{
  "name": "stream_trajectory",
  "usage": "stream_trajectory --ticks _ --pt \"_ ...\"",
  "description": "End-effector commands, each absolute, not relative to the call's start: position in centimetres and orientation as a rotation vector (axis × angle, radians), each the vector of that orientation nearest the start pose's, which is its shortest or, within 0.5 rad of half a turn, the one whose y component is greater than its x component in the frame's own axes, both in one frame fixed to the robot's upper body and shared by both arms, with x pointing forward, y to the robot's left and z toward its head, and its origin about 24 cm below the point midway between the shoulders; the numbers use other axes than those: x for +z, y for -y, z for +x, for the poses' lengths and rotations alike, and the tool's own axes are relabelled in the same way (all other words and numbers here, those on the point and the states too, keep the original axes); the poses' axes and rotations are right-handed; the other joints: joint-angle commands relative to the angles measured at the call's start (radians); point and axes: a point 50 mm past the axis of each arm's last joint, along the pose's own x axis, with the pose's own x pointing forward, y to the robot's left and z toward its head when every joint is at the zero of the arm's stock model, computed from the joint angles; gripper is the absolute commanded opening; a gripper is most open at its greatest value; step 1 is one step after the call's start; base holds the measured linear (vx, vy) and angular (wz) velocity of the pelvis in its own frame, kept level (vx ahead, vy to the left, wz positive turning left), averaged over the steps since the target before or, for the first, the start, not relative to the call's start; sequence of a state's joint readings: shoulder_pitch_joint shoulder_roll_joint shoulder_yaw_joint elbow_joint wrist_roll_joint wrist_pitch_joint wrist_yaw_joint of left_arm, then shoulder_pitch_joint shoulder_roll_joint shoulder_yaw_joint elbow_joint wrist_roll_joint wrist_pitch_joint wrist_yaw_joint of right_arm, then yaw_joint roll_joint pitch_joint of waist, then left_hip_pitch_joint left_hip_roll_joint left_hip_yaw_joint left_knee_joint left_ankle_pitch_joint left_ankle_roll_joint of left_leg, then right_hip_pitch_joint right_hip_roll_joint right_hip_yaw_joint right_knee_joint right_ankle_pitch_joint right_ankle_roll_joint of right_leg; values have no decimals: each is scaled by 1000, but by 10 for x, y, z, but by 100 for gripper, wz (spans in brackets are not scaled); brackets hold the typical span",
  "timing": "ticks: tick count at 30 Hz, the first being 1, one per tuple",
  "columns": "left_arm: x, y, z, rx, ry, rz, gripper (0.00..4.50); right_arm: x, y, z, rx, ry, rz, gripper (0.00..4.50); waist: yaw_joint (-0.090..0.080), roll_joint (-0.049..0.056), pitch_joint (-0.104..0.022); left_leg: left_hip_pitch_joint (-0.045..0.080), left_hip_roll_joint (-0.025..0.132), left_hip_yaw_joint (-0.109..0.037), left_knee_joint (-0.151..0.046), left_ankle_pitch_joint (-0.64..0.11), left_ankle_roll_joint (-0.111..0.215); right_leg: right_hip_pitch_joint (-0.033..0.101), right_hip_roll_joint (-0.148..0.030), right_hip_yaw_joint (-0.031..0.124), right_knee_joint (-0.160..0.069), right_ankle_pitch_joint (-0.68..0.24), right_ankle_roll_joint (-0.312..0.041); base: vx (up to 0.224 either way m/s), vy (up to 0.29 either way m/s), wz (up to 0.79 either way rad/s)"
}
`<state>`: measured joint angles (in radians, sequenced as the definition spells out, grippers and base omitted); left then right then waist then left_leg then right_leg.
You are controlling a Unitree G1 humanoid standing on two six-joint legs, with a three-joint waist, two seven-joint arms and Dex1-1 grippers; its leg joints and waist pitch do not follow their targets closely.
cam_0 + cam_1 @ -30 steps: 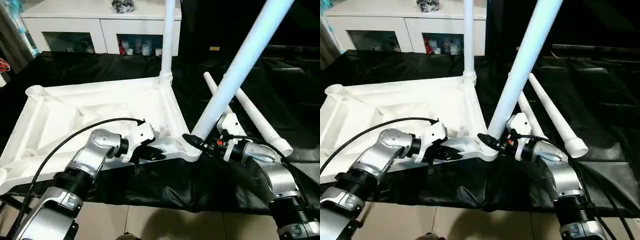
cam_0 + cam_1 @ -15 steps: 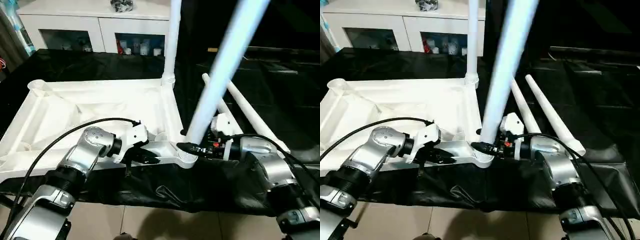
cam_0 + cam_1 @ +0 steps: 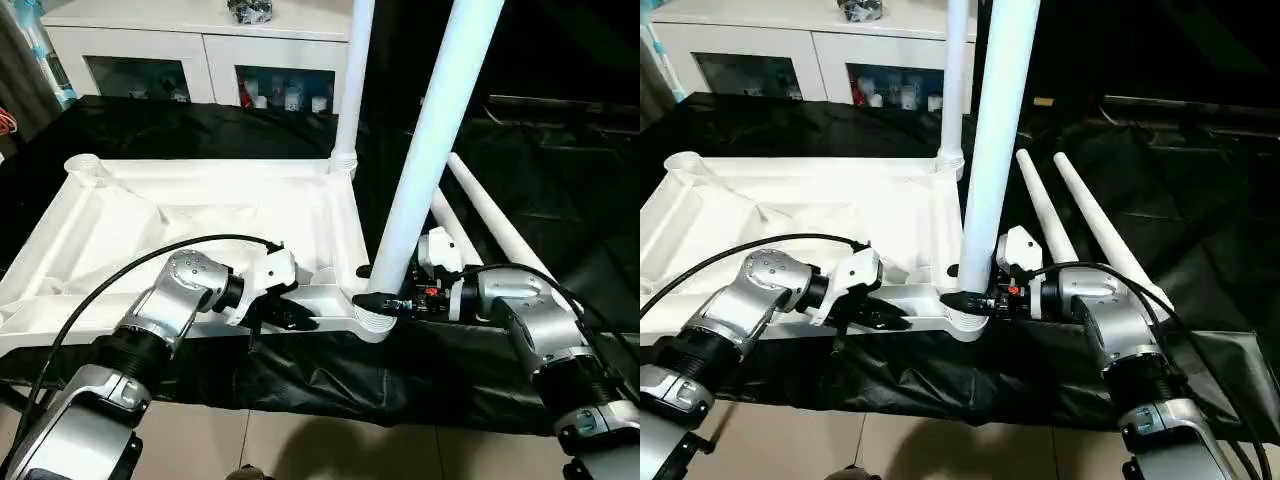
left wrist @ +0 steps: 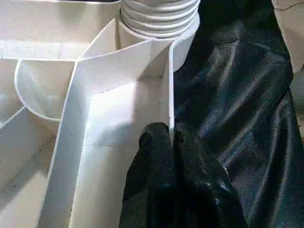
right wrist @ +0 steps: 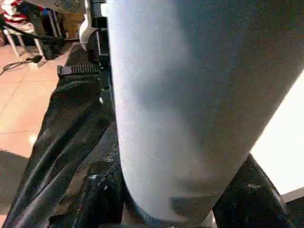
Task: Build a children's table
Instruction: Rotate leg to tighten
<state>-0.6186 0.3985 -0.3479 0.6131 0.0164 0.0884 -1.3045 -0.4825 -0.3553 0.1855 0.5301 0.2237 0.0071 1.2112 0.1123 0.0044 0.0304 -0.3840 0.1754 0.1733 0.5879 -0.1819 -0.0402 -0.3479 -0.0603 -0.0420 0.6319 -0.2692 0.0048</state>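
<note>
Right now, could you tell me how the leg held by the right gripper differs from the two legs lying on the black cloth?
The held leg stands nearly upright, its base in the near corner socket of the tabletop; the two loose legs lie flat, side by side on the black cloth. The right gripper is shut around the held leg near its base; nothing touches the loose legs. All are long, tapered white tubes.

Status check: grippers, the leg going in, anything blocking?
Left gripper shut on tabletop rim. Right gripper clamped on leg, seated upright in near corner socket. Two spare legs lie aside; nothing blocking.
</note>
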Motion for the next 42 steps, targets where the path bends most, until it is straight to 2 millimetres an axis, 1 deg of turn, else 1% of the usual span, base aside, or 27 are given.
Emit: stream_trajectory --ticks 1,3,4,5,6,7,8,10,11,12,13,14,16,17,18,19,22,25,27,29,31,32,33,34,36,38,42 --pt "63 -124 321 -1423 -439 459 0 11 139 288 1255 -415 -105 189 -1 9 -44 28 72 -23 -75 -172 52 18 -97 40 -68 100 -299 0 0 0" --pt "64 -121 324 -1382 -424 441 0 10 139 294 1183 -403 -94 189 -5 9 -41 27 71 -24 -80 -208 36 18 -98 41 -71 51 -295 0 0 0" --pt "65 -118 327 -1337 -411 417 0 9 138 299 1105 -396 -86 189 -10 9 -37 30 71 -27 -88 -261 4 18 -100 42 -80 -41 -284 0 0 0" --pt "67 -115 331 -1283 -392 403 0 7 137 305 1008 -393 -71 189 -14 9 -35 30 70 -27 -90 -283 -7 15 -100 43 -82 -76 -280 0 0 0" --pt "67 -114 331 -1273 -388 403 0 6 137 306 991 -393 -67 189 -21 10 -31 30 70 -31 -96 -323 -32 15 -103 43 -88 -153 -268 0 0 0" --pt "70 -110 334 -1207 -371 391 0 3 135 313 881 -398 -31 189 -25 11 -30 30 69 -33 -98 -340 -46 15 -104 45 -91 -201 -250 0 0 0" --pt "70 -109 335 -1200 -368 389 0 3 134 314 866 -399 -23 189 -28 10 -30 30 69 -33 -98 -349 -49 12 -104 46 -93 -219 -245 0 0 0" --pt "74 -100 335 -1133 -350 355 0 -1 128 322 725 -422 43 189 -31 13 -30 31 69 -35 -100 -354 -57 9 -105 49 -95 -239 -234 0 0 0" --pt "75 -99 335 -1125 -349 352 0 -1 127 323 710 -426 48 189 -34 10 -32 28 67 -36 -100 -343 -58 11 -104 48 -95 -228 -231 0 0 0" --pt "75 -99 335 -1120 -348 349 0 -2 126 324 700 -430 52 189 -32 13 -33 26 67 -34 -98 -317 -50 11 -101 49 -95 -190 -227 0 0 0" --pt "75 -96 334 -1085 -346 359 0 -4 123 325 665 -448 54 189 -32 15 -34 30 68 -30 -95 -299 -42 8 -98 51 -93 -133 -231 0 0 0" --pt "76 -94 334 -1054 -346 361 0 -6 120 326 642 -460 49 189 -34 13 -36 30 69 -30 -94 -291 -40 9 -97 50 -88 -102 -242 0 0 0" --pt "77 -86 331 -998 -340 355 0 -8 113 329 604 -472 39 189 -35 2 -39 25 63 -23 -86 -210 -8 16 -95 48 -85 6 -260 0 0 0" --pt "76 -81 329 -993 -336 348 0 -8 109 329 602 -474 36 189 -34 3 -42 22 63 -23 -82 -164 9 21 -98 47 -77 58 -266 0 0 0" --pt "76 -79 328 -993 -334 345 0 -9 107 329 601 -475 35 189 -33 5 -42 21 62 -22 -80 -144 17 20 -95 46 -78 78 -265 0 0 0" --pt "75 -77 327 -994 -333 348 0 -8 103 329 615 -474 30 189 -34 2 -43 21 60 -20 -78 -125 31 22 -93 44 -77 109 -266 0 0 0" --pt "76 -77 327 -989 -335 354 0 -8 97 329 634 -468 20 189 -34 2 -42 22 61 -20 -79 -129 43 22 -92 43 -78 104 -262 0 0 0" --pt "77 -77 326 -1000 -336 358 0 -6 92 329 658 -465 22 189 -39 5 -35 26 64 -22 -89 -207 15 17 -91 44 -89 -15 -254 0 0 0" --pt "77 -78 325 -1002 -338 360 0 -6 91 329 661 -470 28 189 -43 6 -35 27 66 -23 -92 -230 2 16 -92 45 -91 -45 -250 0 0 0" --pt "77 -78 325 -1005 -338 362 0 -6 90 330 666 -471 22 189 -46 6 -35 26 65 -23 -92 -227 -1 16 -91 46 -90 -32 -250 0 0 0" --pt "78 -79 321 -1020 -336 362 0 -3 90 332 660 -456 39 245 -49 8 -35 25 65 -24 -92 -224 1 16 -92 46 -89 -19 -254 0 0 0" --pt "78 -79 321 -1025 -336 364 0 -2 91 333 659 -448 40 259 -51 8 -35 25 65 -23 -92 -221 3 16 -92 46 -88 -11 -255 0 0 0" --pt "78 -80 320 -1036 -334 367 0 0 91 334 669 -440 43 259 -50 10 -38 28 65 -21 -89 -213 6 15 -94 47 -90 0 -264 0 0 0" --pt "78 -80 320 -1042 -333 369 0 1 91 334 676 -434 42 273 -48 7 -39 25 65 -21 -87 -199 9 18 -94 47 -86 22 -266 0 0 0" --pt "78 -80 319 -1053 -332 369 0 3 92 335 689 -421 37 297 -47 11 -43 25 63 -20 -82 -136 30 21 -90 44 -77 122 -270 0 0 0" --pt "79 -81 319 -1065 -332 371 0 6 92 336 708 -396 41 309 -46 10 -45 24 62 -20 -79 -104 45 24 -90 41 -73 181 -278 0 0 0" --pt "79 -83 317 -1088 -336 379 0 14 93 338 740 -348 62 349 -43 10 -61 18 59 -20 -62 11 94 30 -86 38 -52 374 -290 0 0 0"
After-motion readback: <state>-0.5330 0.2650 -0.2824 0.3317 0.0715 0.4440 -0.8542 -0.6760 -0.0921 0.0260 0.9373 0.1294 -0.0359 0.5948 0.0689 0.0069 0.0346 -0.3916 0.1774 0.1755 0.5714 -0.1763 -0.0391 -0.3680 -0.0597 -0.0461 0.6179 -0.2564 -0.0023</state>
